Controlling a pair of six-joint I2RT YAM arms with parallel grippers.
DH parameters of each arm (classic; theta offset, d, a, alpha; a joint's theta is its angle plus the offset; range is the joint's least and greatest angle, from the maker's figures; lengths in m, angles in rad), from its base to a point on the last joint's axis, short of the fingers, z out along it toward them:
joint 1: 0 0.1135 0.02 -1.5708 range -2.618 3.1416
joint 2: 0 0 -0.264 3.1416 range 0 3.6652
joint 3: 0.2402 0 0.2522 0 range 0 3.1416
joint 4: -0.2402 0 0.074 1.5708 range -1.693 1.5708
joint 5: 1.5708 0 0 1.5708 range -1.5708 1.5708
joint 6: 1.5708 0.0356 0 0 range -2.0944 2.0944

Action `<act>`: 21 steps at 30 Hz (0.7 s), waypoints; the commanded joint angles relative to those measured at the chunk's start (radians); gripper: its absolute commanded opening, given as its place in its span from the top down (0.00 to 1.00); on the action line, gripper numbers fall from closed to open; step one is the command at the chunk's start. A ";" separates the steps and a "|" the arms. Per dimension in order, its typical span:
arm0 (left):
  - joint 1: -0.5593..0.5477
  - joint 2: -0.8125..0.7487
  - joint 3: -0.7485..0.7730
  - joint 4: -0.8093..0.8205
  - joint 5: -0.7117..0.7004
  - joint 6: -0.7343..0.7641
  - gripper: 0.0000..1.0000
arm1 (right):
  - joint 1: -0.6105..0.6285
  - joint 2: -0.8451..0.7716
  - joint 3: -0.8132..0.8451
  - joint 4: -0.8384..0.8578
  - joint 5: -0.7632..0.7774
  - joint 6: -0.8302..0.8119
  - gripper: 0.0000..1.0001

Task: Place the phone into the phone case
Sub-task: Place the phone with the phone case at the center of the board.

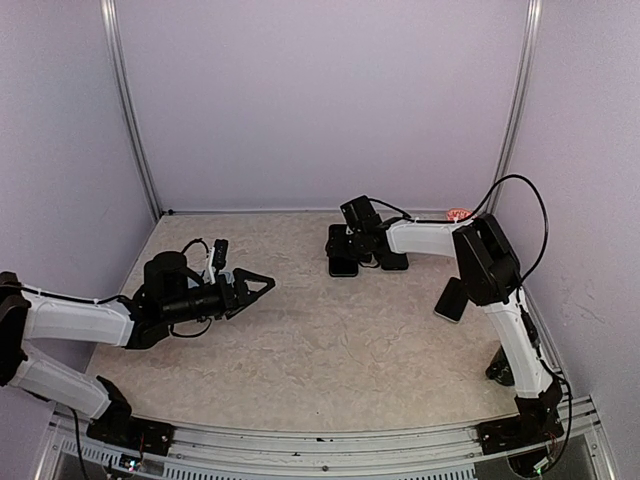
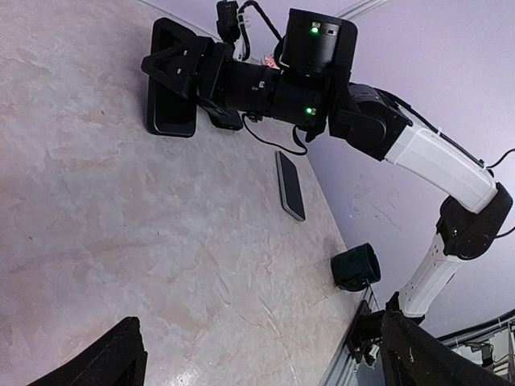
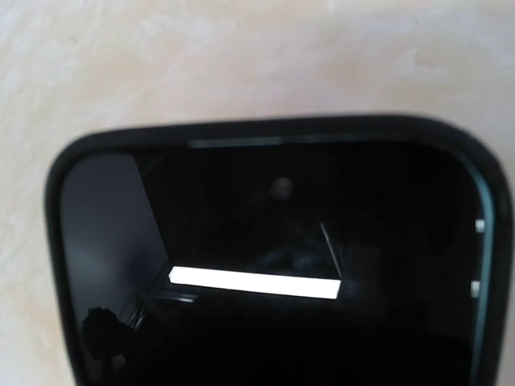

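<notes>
Marbled table [image 1: 300, 340]: left gripper [image 1: 262, 285] spread wide, mid-left. Upper centre, the right gripper [image 1: 340, 243] overhangs the phone case [image 1: 343, 267], jaw state unclear; another dark flat item lies partly behind that arm.

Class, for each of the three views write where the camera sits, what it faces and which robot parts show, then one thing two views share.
Top external: high behind the bases, looking down on the table; both arms, left gripper and right gripper show.
Left wrist: on the left arm, facing across the table at the right arm; its own fingertips fill the bottom corners.
Right wrist: close above the phone case, facing down; no fingers show.
Shared: top and left wrist both show the phone.
</notes>
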 commanded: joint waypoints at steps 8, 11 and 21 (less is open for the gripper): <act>0.009 -0.005 -0.005 -0.004 -0.017 0.022 0.01 | -0.020 0.101 0.141 0.062 -0.008 0.005 0.55; 0.009 -0.009 -0.011 -0.008 -0.022 0.024 0.01 | -0.024 0.114 0.148 0.061 -0.009 0.006 0.53; 0.009 -0.002 -0.026 0.016 -0.025 0.017 0.01 | -0.032 0.139 0.154 0.053 -0.034 0.009 0.39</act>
